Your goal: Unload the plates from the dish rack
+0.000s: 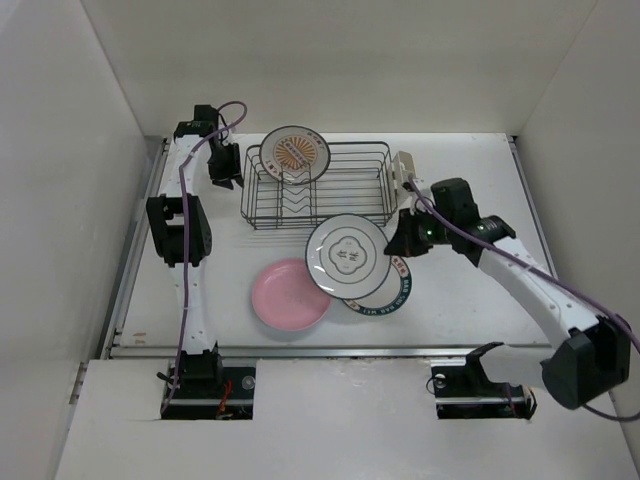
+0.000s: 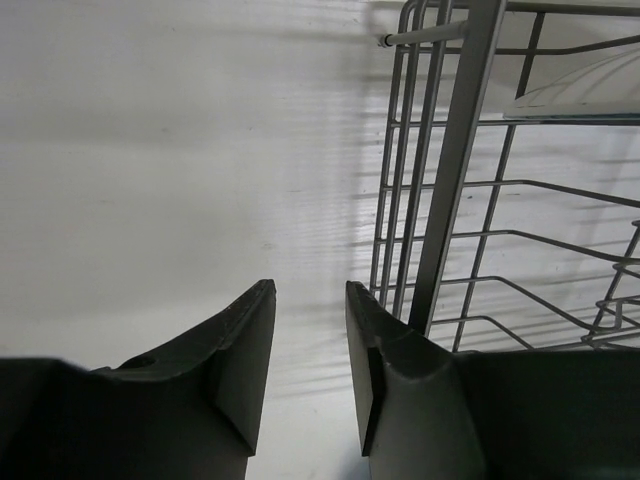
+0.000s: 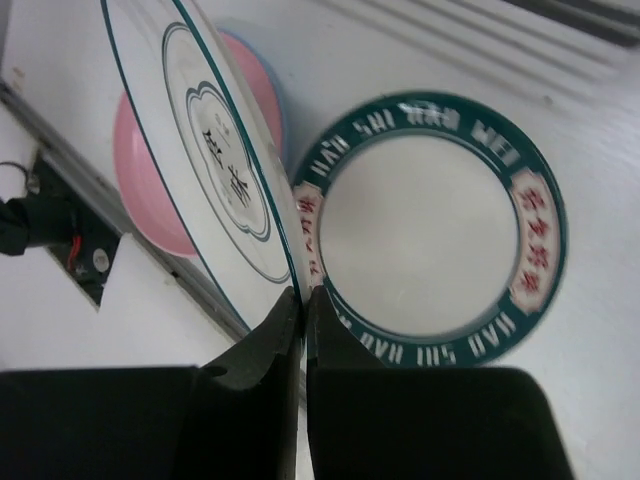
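Pinching the rim of the grey-white plate (image 3: 215, 150), the right gripper (image 3: 303, 305) has its jaws pressed onto that edge, and the plate hangs tilted over the table (image 1: 470, 170). In the top view the plate overlaps a pink plate (image 1: 280, 295) on its left and a green-rimmed plate (image 3: 430, 225) with lettering, which lies flat on its right. Behind these sits the dish rack (image 1: 345, 190), with a sunburst plate (image 1: 294, 153) standing in its left end and a cream cutlery cup (image 1: 404, 168) at its right end. The left gripper (image 2: 310, 340) hangs just beside the rack's left end, jaws parted with nothing between them.
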### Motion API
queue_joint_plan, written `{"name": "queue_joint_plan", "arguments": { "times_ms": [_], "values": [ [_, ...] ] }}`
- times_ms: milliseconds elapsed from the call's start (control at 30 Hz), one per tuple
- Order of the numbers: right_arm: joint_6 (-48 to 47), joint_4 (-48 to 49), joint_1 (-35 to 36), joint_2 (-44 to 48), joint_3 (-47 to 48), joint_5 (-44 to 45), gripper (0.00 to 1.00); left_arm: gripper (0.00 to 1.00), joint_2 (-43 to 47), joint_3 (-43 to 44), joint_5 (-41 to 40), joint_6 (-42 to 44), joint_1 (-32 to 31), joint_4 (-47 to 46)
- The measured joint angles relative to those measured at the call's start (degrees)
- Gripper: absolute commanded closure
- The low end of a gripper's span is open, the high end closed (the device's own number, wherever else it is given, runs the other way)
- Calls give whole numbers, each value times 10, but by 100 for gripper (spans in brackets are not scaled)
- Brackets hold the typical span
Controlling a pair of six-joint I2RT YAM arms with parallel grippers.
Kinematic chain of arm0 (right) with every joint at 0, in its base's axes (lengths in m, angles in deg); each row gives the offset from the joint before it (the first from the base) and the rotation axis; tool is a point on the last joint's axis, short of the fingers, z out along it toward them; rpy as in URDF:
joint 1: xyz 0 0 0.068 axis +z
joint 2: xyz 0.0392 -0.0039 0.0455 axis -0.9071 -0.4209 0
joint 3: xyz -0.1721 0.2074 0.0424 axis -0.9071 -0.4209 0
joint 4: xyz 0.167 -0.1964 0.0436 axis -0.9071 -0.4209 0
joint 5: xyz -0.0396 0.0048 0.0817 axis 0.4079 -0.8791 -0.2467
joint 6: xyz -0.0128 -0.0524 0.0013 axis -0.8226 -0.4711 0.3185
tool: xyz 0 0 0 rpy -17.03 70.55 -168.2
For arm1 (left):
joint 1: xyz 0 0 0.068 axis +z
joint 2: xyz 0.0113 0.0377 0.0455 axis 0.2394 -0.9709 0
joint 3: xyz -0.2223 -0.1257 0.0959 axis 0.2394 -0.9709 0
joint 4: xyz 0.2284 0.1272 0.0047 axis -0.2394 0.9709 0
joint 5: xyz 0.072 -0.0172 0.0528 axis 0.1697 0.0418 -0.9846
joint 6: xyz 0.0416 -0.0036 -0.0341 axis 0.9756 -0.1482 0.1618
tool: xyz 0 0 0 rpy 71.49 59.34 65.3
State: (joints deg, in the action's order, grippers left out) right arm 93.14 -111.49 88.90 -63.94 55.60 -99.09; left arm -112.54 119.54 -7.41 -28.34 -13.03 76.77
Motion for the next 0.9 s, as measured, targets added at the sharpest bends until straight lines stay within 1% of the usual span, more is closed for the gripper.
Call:
{"name": "queue_joint_plan", "arguments": {
  "times_ms": [100,167,333,467,500,567,600,633,667,700,733,800,833,900],
  "values": [
    [18,-24,-21,48,-27,38,100,65,0,0,-10,0,0,0],
    [26,-27,-32,51,-29,62,100,63,2,0,-21,0,0,0],
    [40,-30,-52,-8,-56,102,100,55,15,0,-45,-5,-1,1],
    [63,-52,-61,-44,-73,122,100,47,40,0,-52,-8,-1,2],
    [68,-55,-62,-44,-74,126,100,43,46,0,-52,-9,-1,2],
    [75,-54,-62,-44,-74,135,89,37,60,0,-49,-9,-2,3],
    [78,-54,-63,-44,-74,140,72,35,66,0,-43,-10,-2,3],
    [82,-55,-63,-45,-74,145,60,34,72,0,-35,-10,-3,3],
    [81,-56,-63,-48,-74,157,40,34,77,0,-24,-10,-3,3],
    [85,-57,-63,-50,-74,162,40,34,81,0,-15,-10,-4,3],
    [83,-60,-63,-57,-74,165,31,34,84,0,-6,-10,-5,3],
    [85,-67,-63,-68,-73,174,25,34,86,-3,8,-10,-7,3],
    [85,-71,-63,-71,-73,177,20,34,85,-4,13,-10,-8,4],
    [85,-81,-63,-75,-70,184,16,35,85,-11,17,-8,-10,5]
  ]
}}
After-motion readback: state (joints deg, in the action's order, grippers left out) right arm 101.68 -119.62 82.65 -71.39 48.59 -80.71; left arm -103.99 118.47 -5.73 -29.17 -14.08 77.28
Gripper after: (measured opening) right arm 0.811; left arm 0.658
